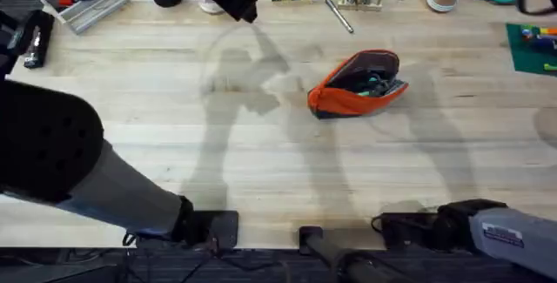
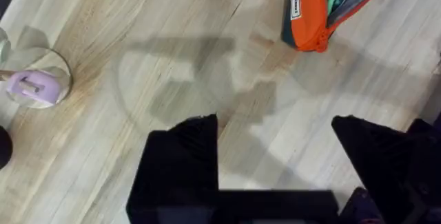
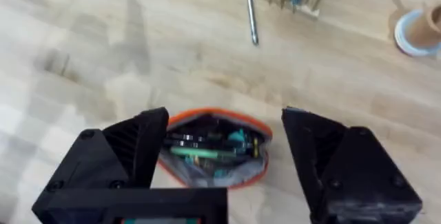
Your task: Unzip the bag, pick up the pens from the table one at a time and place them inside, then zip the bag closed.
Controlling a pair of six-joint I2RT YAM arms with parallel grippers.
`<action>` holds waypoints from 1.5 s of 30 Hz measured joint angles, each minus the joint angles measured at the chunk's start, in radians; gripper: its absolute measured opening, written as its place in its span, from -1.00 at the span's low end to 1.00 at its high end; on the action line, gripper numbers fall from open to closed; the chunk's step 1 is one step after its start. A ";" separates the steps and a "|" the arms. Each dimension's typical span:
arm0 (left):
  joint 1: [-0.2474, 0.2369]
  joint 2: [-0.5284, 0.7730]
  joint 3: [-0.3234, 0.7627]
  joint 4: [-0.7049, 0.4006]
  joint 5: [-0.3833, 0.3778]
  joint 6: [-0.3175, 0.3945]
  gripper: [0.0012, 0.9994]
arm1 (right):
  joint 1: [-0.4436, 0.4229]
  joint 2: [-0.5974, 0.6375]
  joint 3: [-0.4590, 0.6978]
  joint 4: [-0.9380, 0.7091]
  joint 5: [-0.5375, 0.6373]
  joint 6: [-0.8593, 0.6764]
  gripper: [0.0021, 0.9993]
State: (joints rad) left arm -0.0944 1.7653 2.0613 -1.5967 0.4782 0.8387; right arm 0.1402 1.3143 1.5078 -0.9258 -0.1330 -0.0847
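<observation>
Hovering wide-fingered above the unzipped bag [image 3: 213,148], right hand [image 3: 224,158]; left hand [image 2: 275,162] equally spread over bare table [image 2: 138,79].

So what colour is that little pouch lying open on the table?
The pouch is bright orange with a dark lining and base, clearest in the overhead view.

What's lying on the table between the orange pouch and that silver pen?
Nothing: the overhead view shows bare table between the open bag and the silver pen. The right wrist view agrees.
</observation>
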 joint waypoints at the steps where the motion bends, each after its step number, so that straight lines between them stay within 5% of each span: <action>1: 0.000 0.000 0.000 0.000 0.000 0.000 0.99 | 0.000 0.018 0.000 0.023 -0.003 0.002 0.99; 25: 0.000 0.000 0.000 0.010 0.000 0.000 0.99 | 0.040 0.492 0.000 0.424 -0.011 0.128 0.99; 45: 0.000 0.000 0.000 0.011 0.000 0.000 0.99 | 0.084 0.700 0.000 0.594 0.171 0.203 1.00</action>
State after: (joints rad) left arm -0.0944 1.7653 2.0616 -1.5856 0.4778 0.8387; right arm 0.2245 2.0148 1.5078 -0.3314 0.0381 0.1187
